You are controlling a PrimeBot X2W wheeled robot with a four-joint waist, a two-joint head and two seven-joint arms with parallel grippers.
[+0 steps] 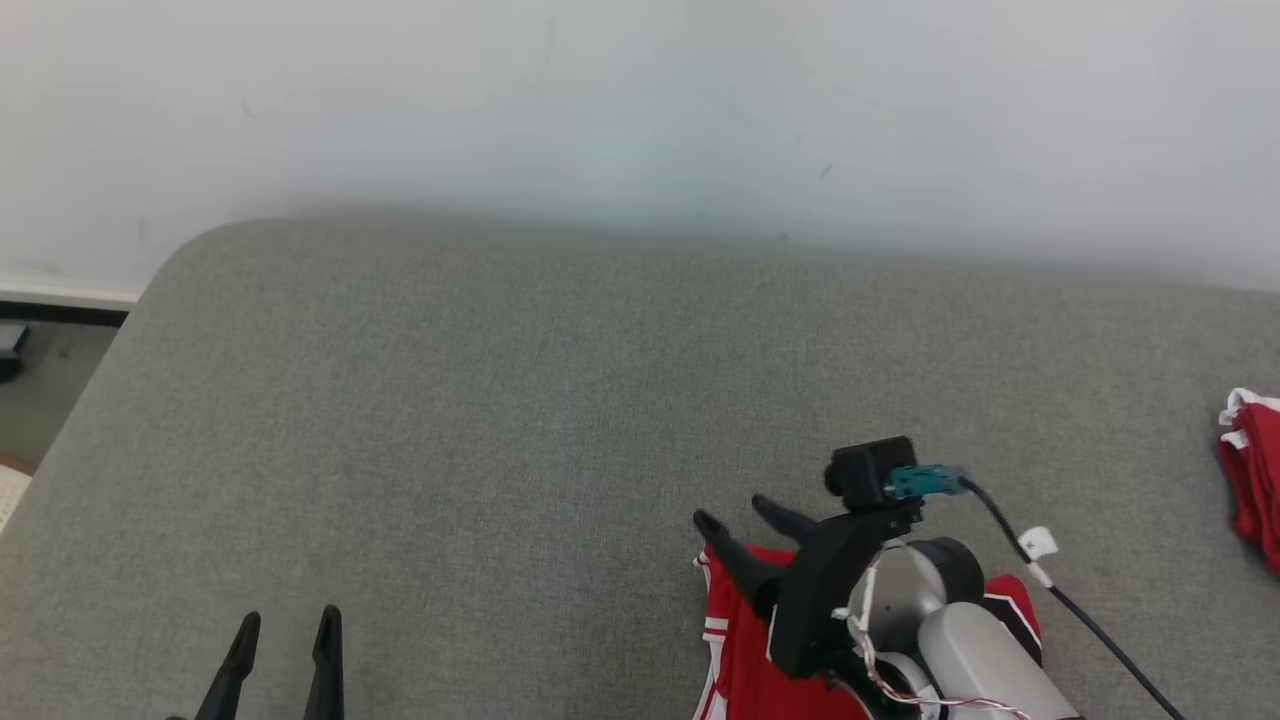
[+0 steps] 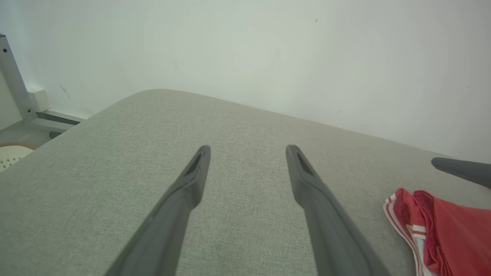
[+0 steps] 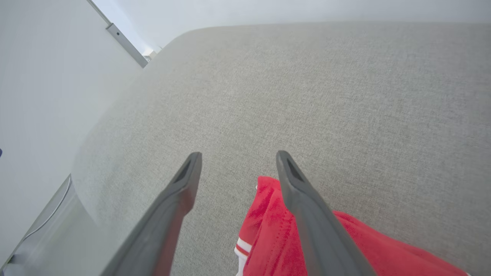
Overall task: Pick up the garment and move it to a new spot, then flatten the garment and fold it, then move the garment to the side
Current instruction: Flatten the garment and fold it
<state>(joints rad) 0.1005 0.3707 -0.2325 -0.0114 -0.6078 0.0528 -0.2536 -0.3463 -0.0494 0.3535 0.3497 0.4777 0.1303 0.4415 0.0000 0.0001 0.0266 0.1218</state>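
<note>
The garment (image 1: 735, 660) is red with white stripes and lies folded on the grey cushion (image 1: 500, 420) at the lower right. My right gripper (image 1: 738, 518) hovers over its far edge, open, with nothing between the fingers. In the right wrist view the garment (image 3: 268, 226) lies beneath the right finger of that gripper (image 3: 238, 156). My left gripper (image 1: 288, 618) stands open at the lower left over bare cushion. In the left wrist view the left gripper (image 2: 248, 149) is empty, and the garment (image 2: 448, 230) lies off to its right.
Another red and white cloth (image 1: 1255, 470) lies at the cushion's right edge. A pale wall (image 1: 640, 120) runs behind the cushion. The cushion's rounded left corner drops to the floor (image 1: 50, 390). A metal frame (image 2: 15, 88) stands beyond that corner.
</note>
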